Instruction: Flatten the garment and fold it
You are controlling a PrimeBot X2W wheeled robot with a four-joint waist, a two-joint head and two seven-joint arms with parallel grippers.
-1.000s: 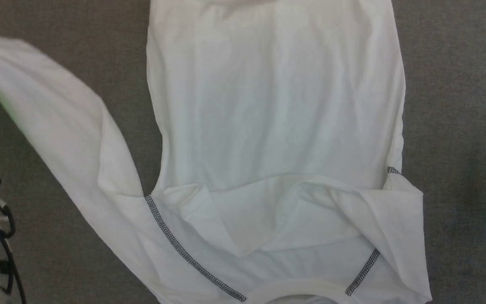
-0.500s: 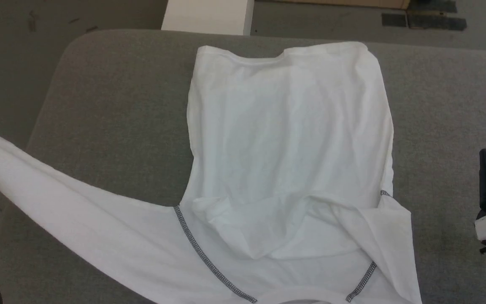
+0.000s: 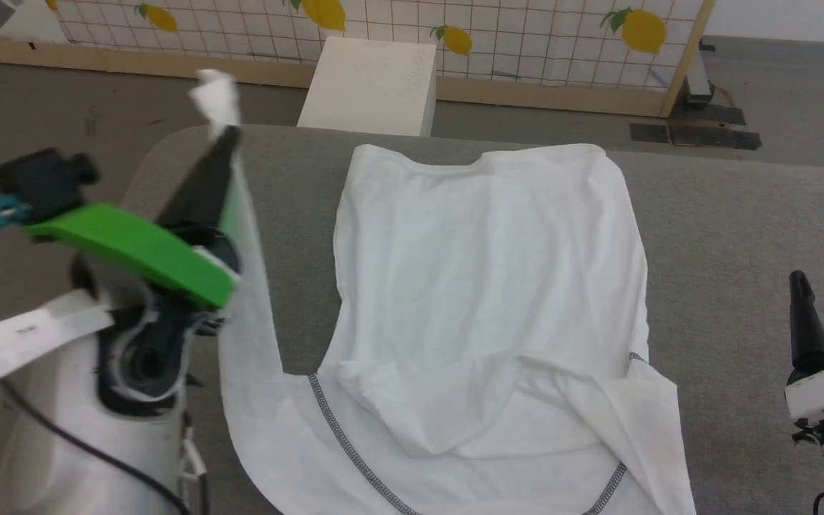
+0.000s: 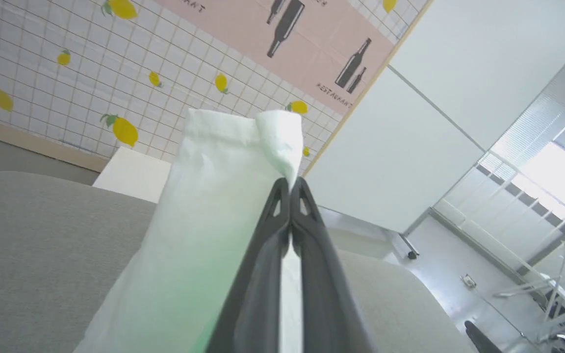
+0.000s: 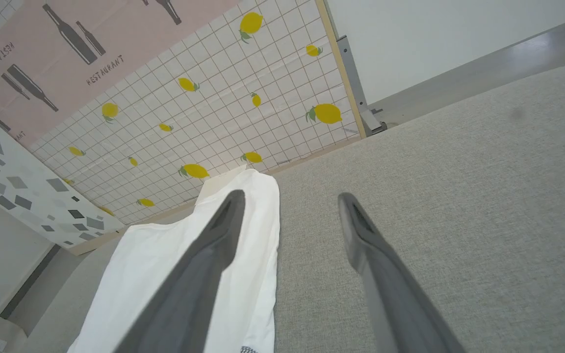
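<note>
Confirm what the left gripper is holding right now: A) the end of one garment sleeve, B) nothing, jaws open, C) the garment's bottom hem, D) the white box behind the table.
A: the left gripper is shut on the cuff end of a sleeve of the garment, held up above the grey table.

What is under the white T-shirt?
The garment lies on a grey surface, seen beside it. Anything else beneath is covered. The left gripper holds one sleeve raised.
</note>
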